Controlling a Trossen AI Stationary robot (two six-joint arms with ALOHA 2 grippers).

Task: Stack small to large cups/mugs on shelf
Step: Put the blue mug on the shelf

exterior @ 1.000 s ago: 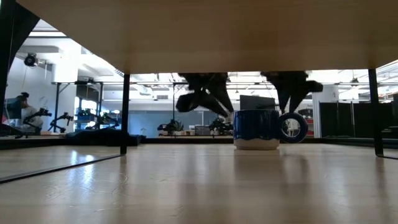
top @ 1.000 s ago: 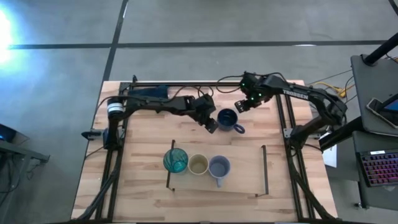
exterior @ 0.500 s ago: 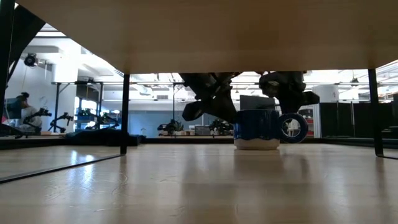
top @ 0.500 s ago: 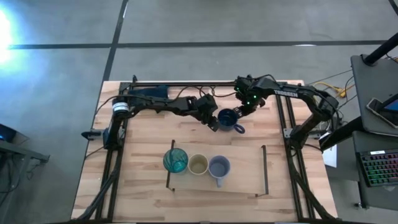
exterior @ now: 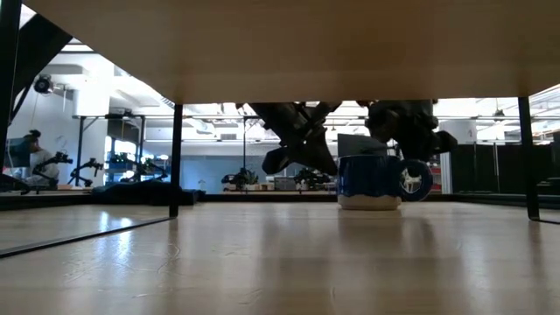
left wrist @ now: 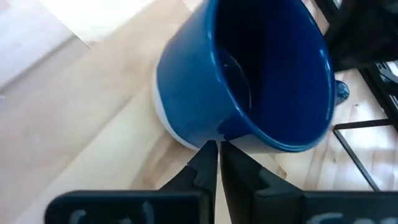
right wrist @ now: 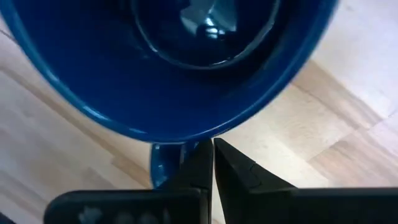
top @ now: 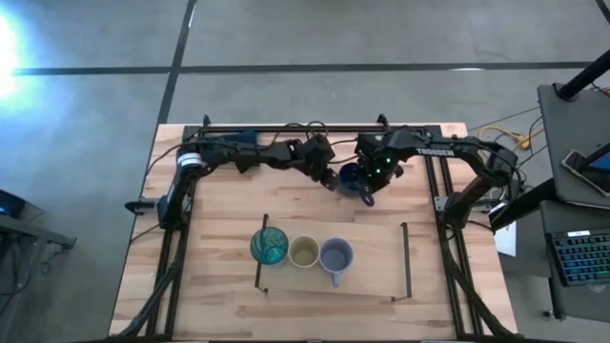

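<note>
Light-wood shelf [top: 376, 250] carries the teal tumbler [top: 269, 247], olive cup [top: 304, 252] and lavender mug [top: 335, 255]. Still on the tabletop [top: 219, 205] near its far edge, the blue mug [top: 353, 179] is left, flanked by the left hand [top: 330, 177] and right hand [top: 372, 183], both clenched empty.

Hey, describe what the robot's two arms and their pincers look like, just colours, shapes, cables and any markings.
Both arms are dark, nearly black, jointed tubes with black cables running along them. The right arm carries white lettering on its upper link and small green lights near the wrist. The left arm has a pale silver collar near its base. The left pincer and right pincer each end in two slim, black, tapered fingers.
</note>
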